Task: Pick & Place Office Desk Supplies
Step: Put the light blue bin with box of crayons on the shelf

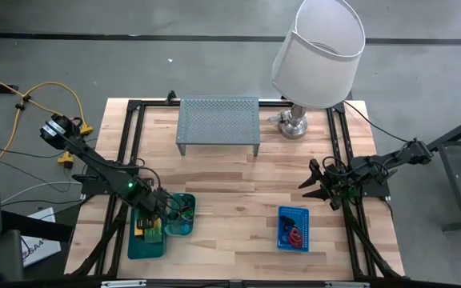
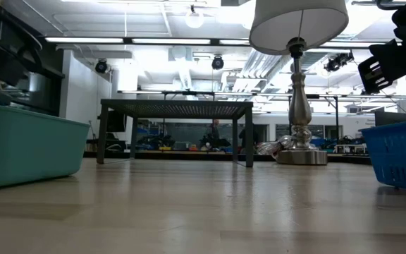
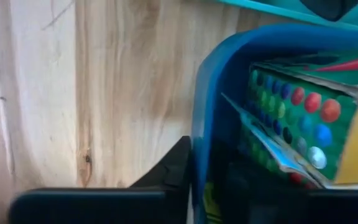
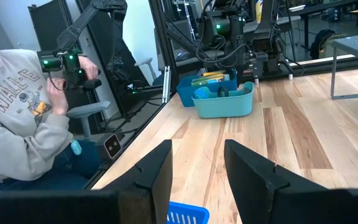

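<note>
Your left gripper [image 1: 152, 214] is down at the front-left of the table, right over the two teal trays [image 1: 146, 245], and from its wrist view one finger sits outside a tray's wall [image 3: 207, 124] and the other inside, beside the crayon box [image 3: 303, 124]. So my guess is it's pinching the tray wall rather than the box, maybe to drag or steady the tray, but honestly I can't tell whether the fingers have actually closed on anything. The smaller tray [image 4: 224, 103] next to it holds the band loops [image 1: 184, 213], handy for a later pick. Your right gripper [image 1: 320, 189] waits at the right edge with its fingers partly open and empty, parked just above the blue mesh basket [image 1: 293, 228], probably so it's ready to drop things in there.
</note>
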Available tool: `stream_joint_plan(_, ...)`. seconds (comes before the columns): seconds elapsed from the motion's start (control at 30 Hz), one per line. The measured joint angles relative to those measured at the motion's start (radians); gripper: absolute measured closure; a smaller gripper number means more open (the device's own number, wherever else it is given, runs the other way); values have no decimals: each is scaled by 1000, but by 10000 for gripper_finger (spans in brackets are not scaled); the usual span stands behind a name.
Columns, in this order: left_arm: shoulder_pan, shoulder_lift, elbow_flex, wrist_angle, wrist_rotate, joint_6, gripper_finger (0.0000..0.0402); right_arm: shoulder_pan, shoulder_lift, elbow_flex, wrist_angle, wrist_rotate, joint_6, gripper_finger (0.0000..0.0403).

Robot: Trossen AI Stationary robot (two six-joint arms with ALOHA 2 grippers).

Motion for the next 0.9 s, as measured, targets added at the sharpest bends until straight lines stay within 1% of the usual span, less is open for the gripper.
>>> stream_joint_plan(0.1,0,0,0,-6,4,-8,387,0,0,0,0,0,0,269)
stream_joint_plan(0.17,0,0,0,-2,18,-8,396,0,0,0,0,0,0,269)
stream_joint_plan(0.43,0,0,0,-2,46,-27,400,0,0,0,0,0,0,269)
stream_joint_plan(0.7,0,0,0,3,50,-29,400,0,0,0,0,0,0,269)
stream_joint_plan(0.9,4,-33,0,14,94,-38,401,0,0,0,0,0,0,269)
